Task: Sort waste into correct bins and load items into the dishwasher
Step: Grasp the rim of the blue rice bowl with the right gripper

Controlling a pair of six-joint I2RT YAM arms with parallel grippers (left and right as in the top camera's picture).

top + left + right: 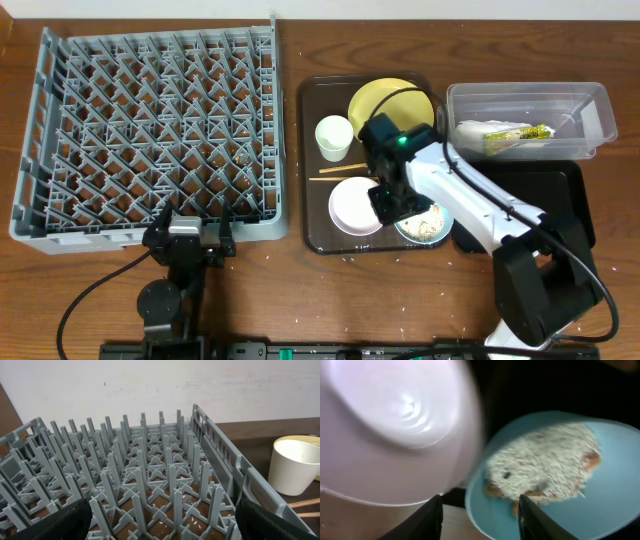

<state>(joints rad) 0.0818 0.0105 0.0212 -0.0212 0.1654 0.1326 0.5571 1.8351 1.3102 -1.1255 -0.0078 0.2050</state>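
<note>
Rice (540,465) fills the light blue bowl (615,485), mostly hidden overhead under your right arm (470,195); your right pincer (480,512) is closing over its rim, left pincer (160,522) open at the dish rack (150,460)

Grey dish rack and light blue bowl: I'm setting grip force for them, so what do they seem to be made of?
Dish rack: looks like moulded plastic with a matte grey finish; the thin, uniform pegs and lattice ribs suggest it. Light blue bowl: smooth and evenly coloured with a faint sheen; probably plastic or melamine, but glazed ceramic cannot be ruled out.
</note>
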